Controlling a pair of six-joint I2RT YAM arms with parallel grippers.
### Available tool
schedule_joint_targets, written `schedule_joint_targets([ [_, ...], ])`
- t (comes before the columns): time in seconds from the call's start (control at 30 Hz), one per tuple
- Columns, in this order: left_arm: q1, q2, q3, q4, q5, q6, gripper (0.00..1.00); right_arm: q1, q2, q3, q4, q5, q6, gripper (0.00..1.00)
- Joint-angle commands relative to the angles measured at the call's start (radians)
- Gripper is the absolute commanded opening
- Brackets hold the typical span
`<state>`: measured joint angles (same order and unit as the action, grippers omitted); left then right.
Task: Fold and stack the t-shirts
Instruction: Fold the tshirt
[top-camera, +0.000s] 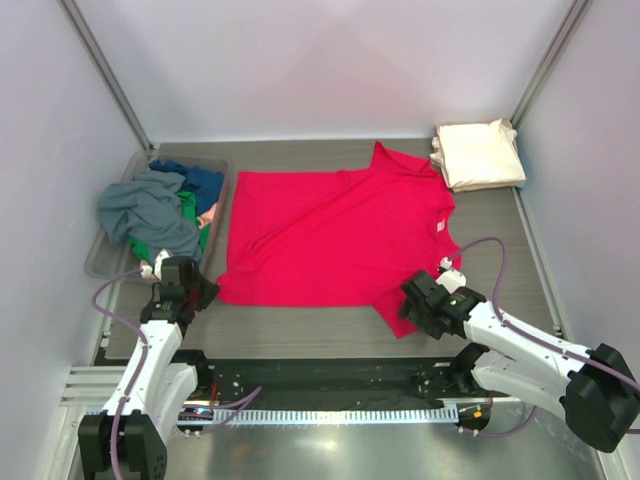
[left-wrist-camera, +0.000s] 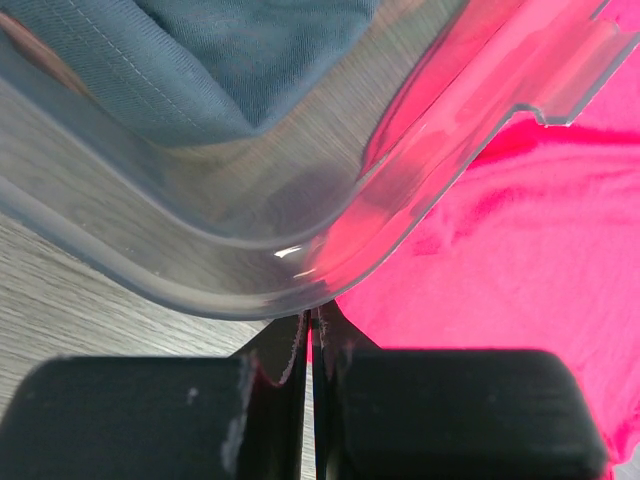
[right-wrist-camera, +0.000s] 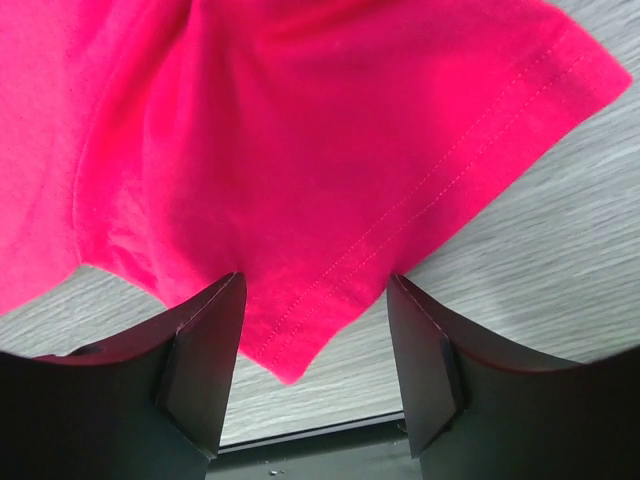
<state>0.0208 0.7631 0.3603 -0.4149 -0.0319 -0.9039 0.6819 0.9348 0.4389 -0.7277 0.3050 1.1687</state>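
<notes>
Near edge, left: left arm (top-camera: 150, 350) sits at the near corner of the bin (top-camera: 100, 262). left jaws are fully shut with a bit of red cloth in them. The tips are just beside the bin wall, gripping the near-left corner of the red t-shirt (top-camera: 330, 235).

Near edge, right: right arm (top-camera: 520, 340) is low over the bench (top-camera: 300, 325). right jaws stand apart, one tip on each side of the near sleeve (right-wrist-camera: 400, 150) hem. Cloth lies between them but isn't pinched, so no hold yet.

Mid bench: the red t-shirt is spread flat, hem toward the bin and neck toward the right. There are a few creases across the body and no folds in it.

Left, further back: the bin holds a loose heap. The grey t-shirt (top-camera: 150, 215) is on top and drapes over the rim. The blue t-shirt (top-camera: 203, 182) and green t-shirt (top-camera: 190, 208) show around it. None are folded.

Far-right corner: the cream t-shirt (top-camera: 482, 153) is folded into a square and lies close beside the red one. I read it as the base of the stack.

Status, my read:
- Done: one shirt, the cream one.
- In hand: red is laid out, first fold not started.
- Left: at least three in the bin to pull out, flatten, fold and stack.
- Progress: early, well under half.
- Next: the right side has to clamp the sleeve hem before any fold; the left side already holds its corner.
</notes>
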Motion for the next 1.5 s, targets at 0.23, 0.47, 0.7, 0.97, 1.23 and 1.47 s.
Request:
schedule_joint_targets([
  [0.23, 0.005, -0.015, -0.003, 0.045, 0.015, 0.022, 0.00, 0.048, 0.110, 0.020, -0.018, 0.069, 0.082, 0.57],
  [0.47, 0.007, 0.004, 0.000, 0.053, 0.013, 0.026, 0.00, 0.054, 0.059, 0.003, -0.007, 0.071, 0.069, 0.12],
  [0.7, 0.005, -0.021, 0.020, 0.016, 0.064, 0.008, 0.00, 0.056, -0.042, 0.001, -0.025, 0.062, 0.057, 0.01],
  [0.97, 0.005, -0.094, 0.095, -0.125, 0.130, -0.032, 0.00, 0.056, -0.281, 0.216, -0.308, 0.154, 0.083, 0.01],
  [1.23, 0.004, -0.160, 0.186, -0.263, 0.136, -0.056, 0.00, 0.057, -0.416, 0.320, -0.479, 0.143, 0.091, 0.01],
  [1.47, 0.004, -0.191, 0.262, -0.368, 0.138, -0.044, 0.00, 0.056, -0.488, 0.457, -0.592, 0.181, 0.071, 0.01],
])
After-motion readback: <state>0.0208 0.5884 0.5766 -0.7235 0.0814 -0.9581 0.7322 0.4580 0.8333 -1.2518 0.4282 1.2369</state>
